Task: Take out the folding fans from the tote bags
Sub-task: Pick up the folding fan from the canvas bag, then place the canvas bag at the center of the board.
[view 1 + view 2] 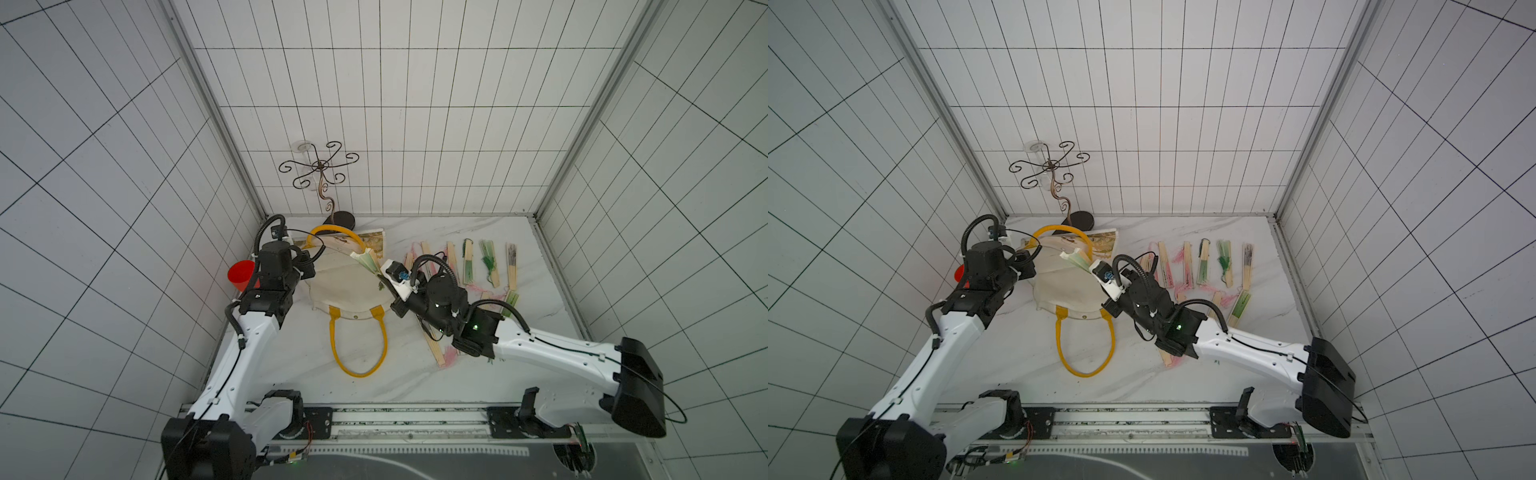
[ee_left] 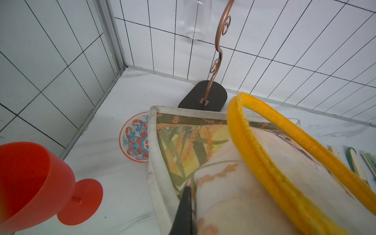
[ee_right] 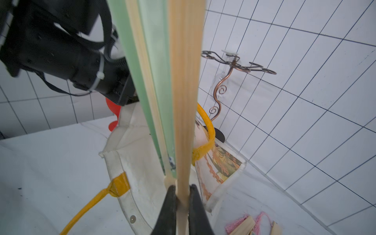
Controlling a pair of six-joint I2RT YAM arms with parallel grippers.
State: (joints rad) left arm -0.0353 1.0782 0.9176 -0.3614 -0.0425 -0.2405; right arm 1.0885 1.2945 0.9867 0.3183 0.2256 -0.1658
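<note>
As the right claw (image 3: 182,187) grips it, the fan (image 3: 186,101) (green-papered) splays.

left gripper (image 2: 191,190) pinches the printed tote bag (image 2: 183,142), its yellow handle (image 2: 235,122) arching over; patterned bowl (image 2: 134,138) partly behind its corner, red goblet (image 2: 30,183) near.

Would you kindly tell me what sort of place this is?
Most likely a robot test cell, not a home: grid-lined white walls enclose a marble-look tabletop, with left arm and right arm mounted on a rail.
</note>
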